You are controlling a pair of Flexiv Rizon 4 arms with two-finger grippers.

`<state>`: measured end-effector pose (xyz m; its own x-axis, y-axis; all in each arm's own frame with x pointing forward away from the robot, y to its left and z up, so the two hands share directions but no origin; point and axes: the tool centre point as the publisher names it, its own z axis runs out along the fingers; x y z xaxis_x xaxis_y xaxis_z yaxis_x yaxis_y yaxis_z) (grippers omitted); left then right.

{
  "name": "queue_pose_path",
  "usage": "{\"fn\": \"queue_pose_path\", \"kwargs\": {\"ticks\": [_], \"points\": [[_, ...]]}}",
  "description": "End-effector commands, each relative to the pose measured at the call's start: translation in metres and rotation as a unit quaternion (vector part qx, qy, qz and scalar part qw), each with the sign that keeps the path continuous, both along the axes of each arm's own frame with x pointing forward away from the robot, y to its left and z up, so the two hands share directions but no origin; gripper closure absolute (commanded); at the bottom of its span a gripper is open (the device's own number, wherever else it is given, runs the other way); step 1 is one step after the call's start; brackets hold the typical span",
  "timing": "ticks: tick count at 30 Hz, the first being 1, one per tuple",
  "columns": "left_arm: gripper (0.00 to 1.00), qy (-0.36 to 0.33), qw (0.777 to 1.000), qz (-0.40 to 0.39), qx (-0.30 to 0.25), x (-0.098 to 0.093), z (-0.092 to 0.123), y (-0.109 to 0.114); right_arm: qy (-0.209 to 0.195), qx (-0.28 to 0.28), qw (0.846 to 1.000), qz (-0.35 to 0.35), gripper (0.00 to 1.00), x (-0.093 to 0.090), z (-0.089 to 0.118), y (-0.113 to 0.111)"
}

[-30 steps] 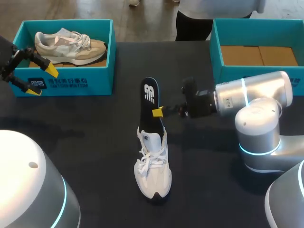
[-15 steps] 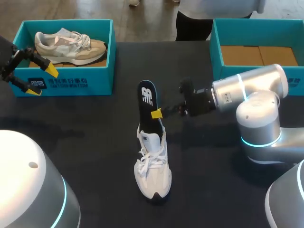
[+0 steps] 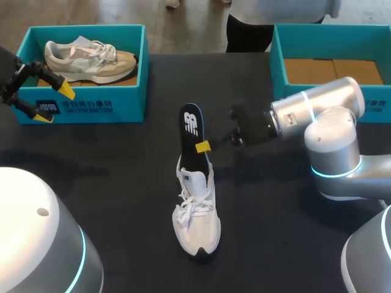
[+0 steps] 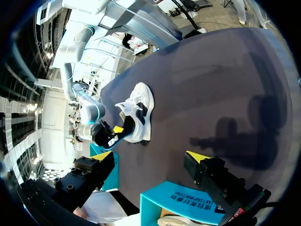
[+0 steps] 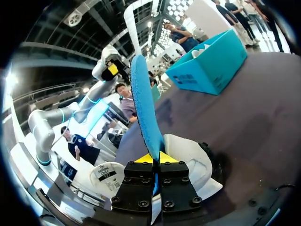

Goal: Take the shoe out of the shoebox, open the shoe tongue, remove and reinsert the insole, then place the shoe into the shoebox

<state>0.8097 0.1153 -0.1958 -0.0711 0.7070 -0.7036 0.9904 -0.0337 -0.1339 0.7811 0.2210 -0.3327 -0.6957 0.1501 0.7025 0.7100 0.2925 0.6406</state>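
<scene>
Right forearm swung toward the table's (image 3: pixel 110 177) far edge. Right gripper (image 3: pixel 203 146) pinches the insole (image 3: pixel 191 125), upright in the mid-table shoe (image 3: pixel 197 220). Left gripper (image 3: pixel 54 105) spread by far-left shoebox (image 3: pixel 85 107). Suggest keeping insole in line with the shoe opening.

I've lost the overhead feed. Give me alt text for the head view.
The right gripper pinches the insole, which stands upright out of the white shoe at mid-table. The left gripper hangs open beside the left box, which holds a second shoe; the right box holds no shoe.
</scene>
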Motion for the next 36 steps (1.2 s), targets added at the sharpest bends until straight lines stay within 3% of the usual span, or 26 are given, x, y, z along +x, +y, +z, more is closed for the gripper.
{"fn": "queue_pose_path", "kwargs": {"ticks": [1,36], "points": [[0.0,-0.001,1.0,0.0,0.001,0.0,0.0,0.0,0.011,0.003,1.0,0.007,1.0,0.001,-0.007,0.0],[0.0,-0.001,1.0,0.0,0.001,0.0,0.0,0.0,0.024,0.002,0.999,0.044,1.0,-0.03,-0.029,0.005]]}}
